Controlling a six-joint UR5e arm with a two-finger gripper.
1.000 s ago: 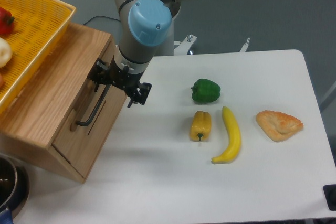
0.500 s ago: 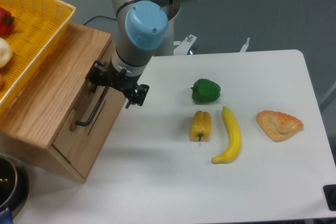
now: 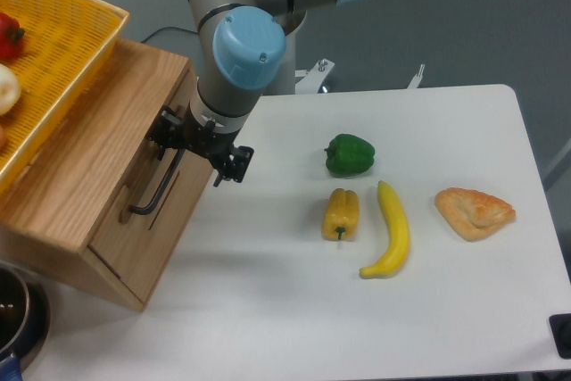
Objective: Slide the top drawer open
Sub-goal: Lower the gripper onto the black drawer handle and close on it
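The top drawer (image 3: 165,207) is a light-oak panel on the front of a wooden cabinet (image 3: 85,162) at the left. A long black bar handle (image 3: 157,186) runs across it. My gripper (image 3: 200,144) hangs over the handle's upper end. Its black fingers (image 3: 235,162) are spread apart on either side of the bar, so it looks open. The bar's top end is hidden under the gripper. The drawer front sits flush with the cabinet.
A yellow woven basket (image 3: 62,42) with produce rests on the cabinet top. On the white table (image 3: 294,310) lie a green pepper (image 3: 350,153), a yellow pepper (image 3: 341,212), a banana (image 3: 391,229) and a pastry (image 3: 474,211). A dark pot (image 3: 16,314) sits at the bottom left.
The gripper has crept slightly left, closer to the drawer front and its handle. The drawer has not moved.
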